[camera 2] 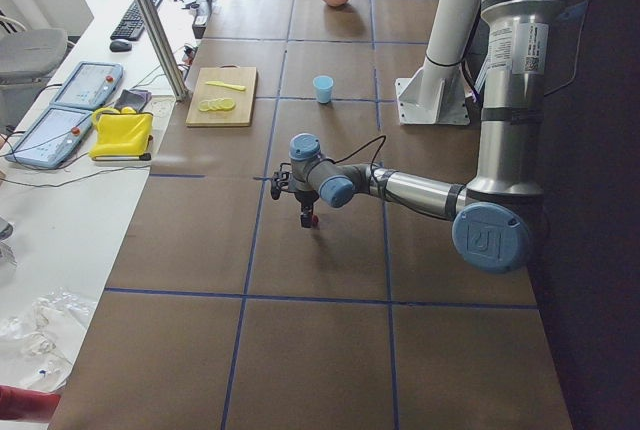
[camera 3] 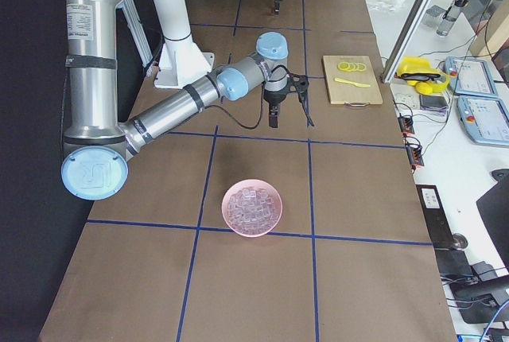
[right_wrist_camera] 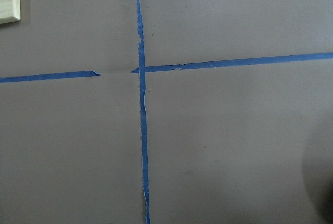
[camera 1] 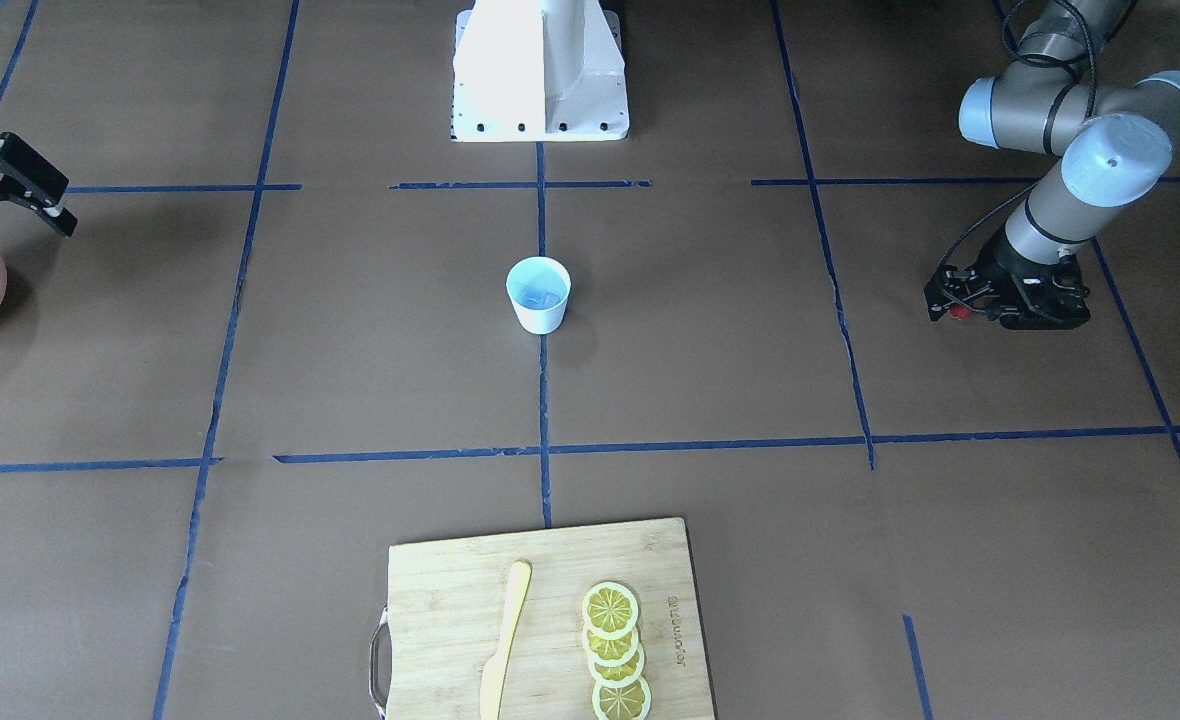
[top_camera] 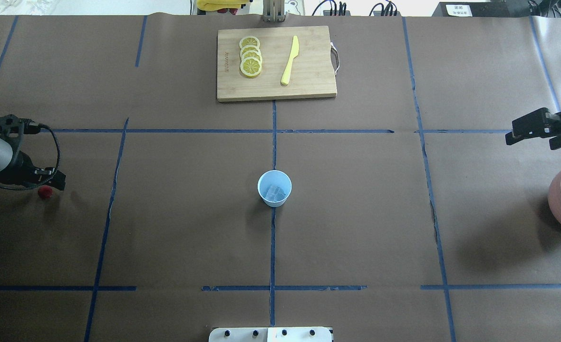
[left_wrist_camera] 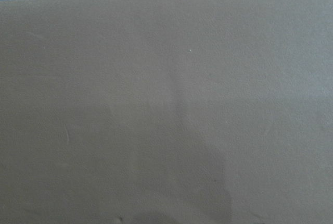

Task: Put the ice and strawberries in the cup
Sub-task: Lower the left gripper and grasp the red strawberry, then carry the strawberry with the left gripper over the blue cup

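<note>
1. The strawberry (top_camera: 45, 191), one small bright red rounded lump, was at the far left end of the table (top_camera: 356, 223), down near its surface and well apart from the cup (top_camera: 274, 188).
2. It looked light, with a smooth curved skin, so an off-centre pinch would probably make it roll or squirt sideways. The best hold seemed to be across its widest middle, from above, with gentle force.
3. The left pincer (camera 1: 942, 303) pointed down with its tips at the strawberry. The jaws were not clamped on it, only standing around it.
4. The cup, small, white outside and pale blue inside, stood upright at the table's middle on a blue tape line (top_camera: 272, 247). Being paper, it would likely tip or slide at a light knock, so a drop from straight above its mouth looked safer than touching the rim.
5. Ice (top_camera: 276, 192), a few clear cubes, lay in the cup's bottom. More cubes filled a pinkish bowl (camera 3: 224, 208) at the table's right end. They looked hard and slick, best taken on two flat opposite faces.
6. The right pincer (top_camera: 512, 137) hovered near the bowl with nothing visible in it. Its jaws were apart.
7. A board (top_camera: 309, 85) with lemon slices (top_camera: 250, 61) and a yellow knife (top_camera: 290, 60) lay at the table's far side.
</note>
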Controlling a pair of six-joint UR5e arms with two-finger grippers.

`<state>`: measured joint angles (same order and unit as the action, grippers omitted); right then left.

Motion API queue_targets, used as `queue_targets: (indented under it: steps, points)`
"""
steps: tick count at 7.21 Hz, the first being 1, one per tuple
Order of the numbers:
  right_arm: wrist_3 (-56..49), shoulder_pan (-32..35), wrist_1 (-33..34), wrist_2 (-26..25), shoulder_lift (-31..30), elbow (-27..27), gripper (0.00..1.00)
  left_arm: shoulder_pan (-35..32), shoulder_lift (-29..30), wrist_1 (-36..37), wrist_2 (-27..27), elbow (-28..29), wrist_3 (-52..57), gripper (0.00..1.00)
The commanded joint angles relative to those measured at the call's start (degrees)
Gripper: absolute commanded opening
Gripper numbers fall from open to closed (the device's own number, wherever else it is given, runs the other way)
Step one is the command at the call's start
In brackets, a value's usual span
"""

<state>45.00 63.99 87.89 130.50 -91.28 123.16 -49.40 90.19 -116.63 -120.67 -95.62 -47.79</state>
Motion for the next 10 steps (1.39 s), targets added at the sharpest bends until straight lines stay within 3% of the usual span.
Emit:
queue_targets:
  steps: [1,2,3,5,6,8,10]
  points:
    - [0.00,0.00,-0.09,-0.07,-0.04,-0.02,1.00,-0.08,-0.19,0.08,-0.09,-0.09,0.07,0.07]
    - [0.00,0.00,0.00,-0.07,0.05,-0.11,1.00,-0.09,-0.45,0.09,-0.09,-0.53,-0.02,0.00]
    - [-0.09,0.00,0.00,-0.07,-0.13,-0.20,1.00,-0.09,-0.45,0.26,-0.18,-1.23,-0.19,0.00]
    - [-0.09,0.00,0.00,0.02,0.05,-0.20,1.00,0.00,0.59,0.79,-5.60,-6.48,-7.00,0.00]
    - [-0.09,0.00,0.00,0.02,0.14,-0.20,1.00,0.26,3.38,0.79,-5.63,-8.16,-11.57,0.00]
    - [-0.09,0.70,0.00,0.02,-0.04,-0.20,1.00,4.45,16.18,1.49,-5.54,-7.91,-24.57,0.00]
    - [-0.18,1.05,-0.17,-0.50,-0.13,-0.29,1.00,10.61,28.66,1.67,-4.84,-3.81,-33.03,0.00]
